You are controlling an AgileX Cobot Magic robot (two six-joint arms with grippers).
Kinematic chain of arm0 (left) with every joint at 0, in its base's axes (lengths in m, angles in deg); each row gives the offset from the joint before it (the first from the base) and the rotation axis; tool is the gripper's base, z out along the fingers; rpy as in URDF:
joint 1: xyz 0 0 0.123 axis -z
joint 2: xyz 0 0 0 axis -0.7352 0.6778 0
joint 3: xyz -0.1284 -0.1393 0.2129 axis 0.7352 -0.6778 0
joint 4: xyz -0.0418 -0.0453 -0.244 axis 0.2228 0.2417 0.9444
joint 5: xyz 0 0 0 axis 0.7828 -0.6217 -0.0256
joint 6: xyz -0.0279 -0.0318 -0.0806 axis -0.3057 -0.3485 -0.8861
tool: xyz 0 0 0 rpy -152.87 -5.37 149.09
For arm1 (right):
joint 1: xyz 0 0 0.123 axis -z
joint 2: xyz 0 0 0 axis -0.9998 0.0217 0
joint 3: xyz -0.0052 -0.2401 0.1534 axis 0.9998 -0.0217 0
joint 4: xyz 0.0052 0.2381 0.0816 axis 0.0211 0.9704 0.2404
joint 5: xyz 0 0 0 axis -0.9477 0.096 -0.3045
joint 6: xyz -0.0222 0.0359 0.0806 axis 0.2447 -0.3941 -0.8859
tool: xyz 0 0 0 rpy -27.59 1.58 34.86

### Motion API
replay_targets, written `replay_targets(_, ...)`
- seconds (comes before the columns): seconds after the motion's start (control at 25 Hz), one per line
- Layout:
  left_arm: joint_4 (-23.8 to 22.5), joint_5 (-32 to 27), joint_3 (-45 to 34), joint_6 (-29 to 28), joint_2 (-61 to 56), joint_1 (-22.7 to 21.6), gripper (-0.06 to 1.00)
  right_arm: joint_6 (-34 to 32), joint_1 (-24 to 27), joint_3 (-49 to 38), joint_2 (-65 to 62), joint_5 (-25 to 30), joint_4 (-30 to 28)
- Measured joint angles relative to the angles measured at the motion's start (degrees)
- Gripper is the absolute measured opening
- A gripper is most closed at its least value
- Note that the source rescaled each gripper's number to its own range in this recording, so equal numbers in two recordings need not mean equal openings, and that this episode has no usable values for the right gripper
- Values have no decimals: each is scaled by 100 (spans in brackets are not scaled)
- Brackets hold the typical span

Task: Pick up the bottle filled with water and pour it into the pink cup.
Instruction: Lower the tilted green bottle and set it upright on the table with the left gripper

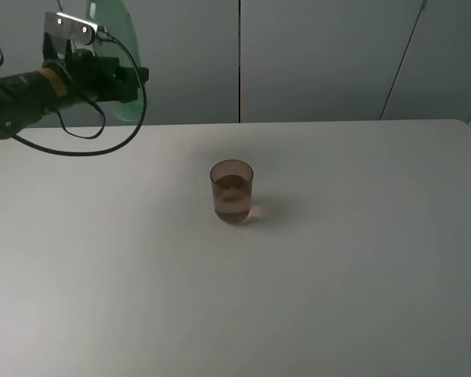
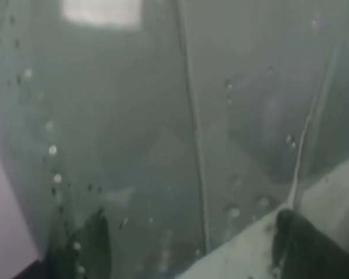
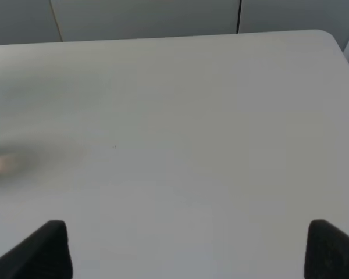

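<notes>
- The white surface (image 1: 298, 298) is lying broad and bare around the one thing standing on it, and my right pincer (image 3: 186, 250) is hanging above it released, its two dark fingertips showing well apart with nothing between them.
- My left pincer (image 1: 122, 78) is clenching the bottle (image 1: 114, 31) high above the surface's far left corner, well apart from the cup; the wrist view is filling up with the bottle's green wall, beaded with droplets, and my dark fingers (image 2: 314, 250) are pressing against it.
- I am judging the bottle as thin, springy plastic that is yielding under a hard squeeze and turning slick where wet; I cannot tell how much water it is carrying. Gripping its body, as I am doing, is looking sound.
- The pink cup (image 1: 232, 192) is standing upright near the middle of the surface, already holding some liquid; it is looking light and easy to knock over, so I am planning no contact.
</notes>
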State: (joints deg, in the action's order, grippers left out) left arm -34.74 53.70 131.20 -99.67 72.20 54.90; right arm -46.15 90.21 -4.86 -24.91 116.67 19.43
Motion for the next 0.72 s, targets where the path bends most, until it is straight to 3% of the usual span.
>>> replay_targets(0.28,1483,580,-1179,630,-56,-236,0,0,0,0,0,0,0)
replay_targets(0.72,1592,1635,-1498,1382,546,-247,0,0,0,0,0,0,0)
